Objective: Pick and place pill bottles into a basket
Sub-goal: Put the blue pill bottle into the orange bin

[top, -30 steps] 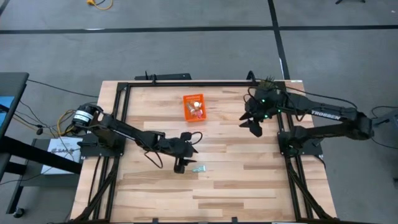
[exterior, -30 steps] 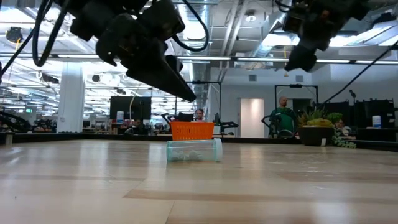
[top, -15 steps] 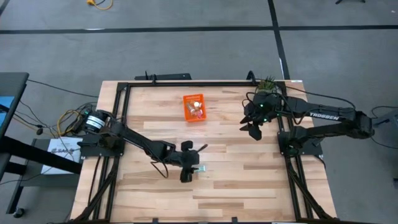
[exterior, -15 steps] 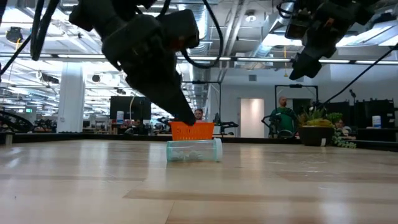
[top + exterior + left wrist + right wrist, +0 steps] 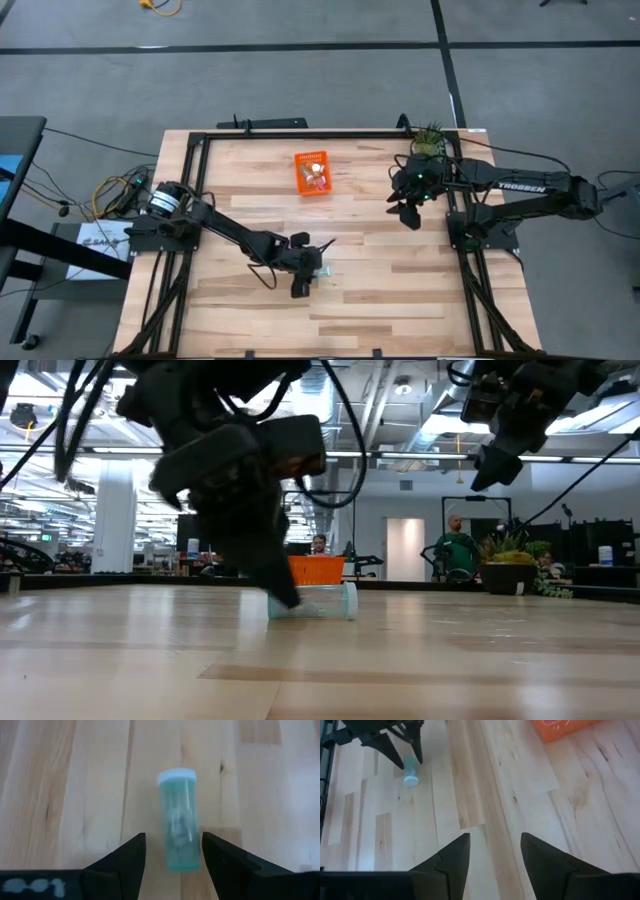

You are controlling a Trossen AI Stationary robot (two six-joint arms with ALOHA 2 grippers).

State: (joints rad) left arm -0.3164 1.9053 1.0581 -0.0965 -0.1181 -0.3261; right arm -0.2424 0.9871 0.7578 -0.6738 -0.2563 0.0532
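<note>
A pale teal-green pill bottle (image 5: 179, 820) lies on its side on the wooden table, also in the high view (image 5: 323, 271) and low view (image 5: 325, 602). My left gripper (image 5: 172, 852) is open and low at the table, its fingers either side of the bottle's bottom end; I see no touch. It shows in the high view (image 5: 308, 272) and low view (image 5: 280, 592). The orange basket (image 5: 311, 172) stands at the far middle with bottles inside. My right gripper (image 5: 405, 207) is open and empty, raised at the table's right.
A small green potted plant (image 5: 428, 135) stands at the far right corner, next to the right arm. The basket also shows behind the bottle in the low view (image 5: 316, 568) and in the right wrist view (image 5: 560, 727). People stand in the room beyond the table.
My left gripper has come down to the table and moved toward the near edge, until its open fingers stand around the lying bottle. The bottle has not moved.
</note>
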